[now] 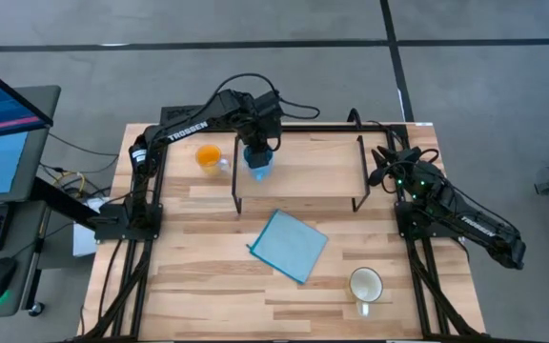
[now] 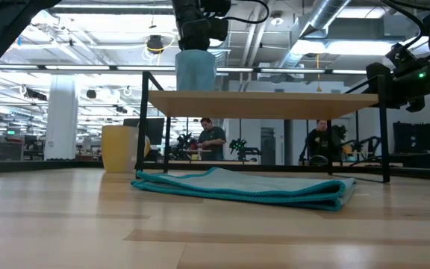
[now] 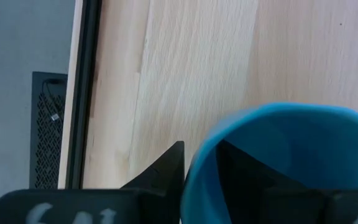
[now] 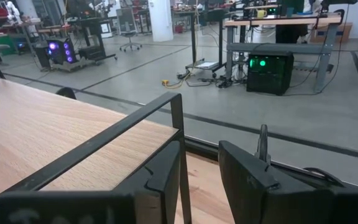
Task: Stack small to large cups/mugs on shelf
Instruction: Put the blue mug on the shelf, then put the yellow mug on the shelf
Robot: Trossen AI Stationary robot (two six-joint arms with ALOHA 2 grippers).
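light-blue mug [image 1: 259,162] on shelf's left end [image 1: 298,167], left pincer [image 1: 257,152] parted around its rim, right pincer [image 1: 386,164] unclenched beside shelf's right edge

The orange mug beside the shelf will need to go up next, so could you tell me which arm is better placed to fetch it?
Probably the left. Its hand, part open around the blue mug's rim at the shelf's left end, is close to the orange mug. The right hand waits open at the shelf's far right end.
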